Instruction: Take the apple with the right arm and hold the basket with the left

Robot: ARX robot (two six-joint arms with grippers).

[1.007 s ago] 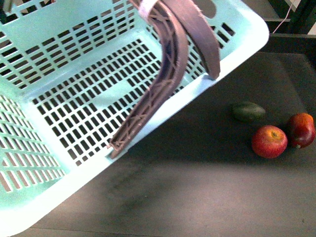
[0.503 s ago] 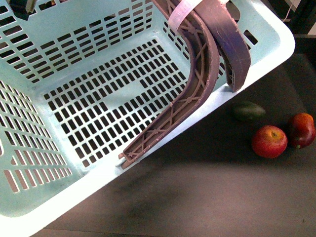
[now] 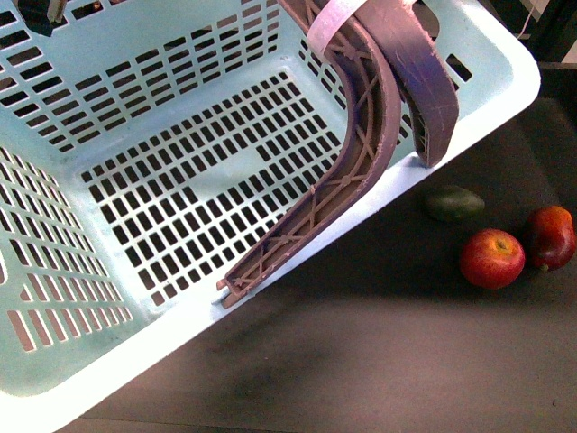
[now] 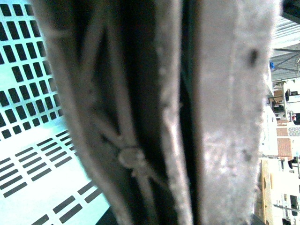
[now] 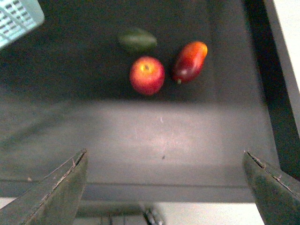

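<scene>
Mint-green plastic fills most of my front view: the basket hangs tilted, its slotted floor turned toward the camera and its two brownish-purple handles drawn together under a white band. The left wrist view is mostly those handles, blurred and very close, so I judge the left arm has them. The left claw itself does not show, and I cannot tell how it is set. The apple sits on the dark counter off to the right, clear of the basket. A darker maroon fruit lies just beside it on the far right and a green fruit near it on the basket side. From the right wrist, the right claw is spread wide and holds nothing, and it sits well back from the apple. The step in hand is the reach, I think. I would bring the right claw forward until the apple is centred between the fingers, then descend straight. I would turn the wrist so one finger enters the narrow gap between apple and maroon fruit without nudging either. I would keep it fully open until both fingers flank the apple's widest part, since a round fruit could roll off at a glancing touch. Meanwhile I would keep the basket steady, its low corner away from the fruit.
</scene>
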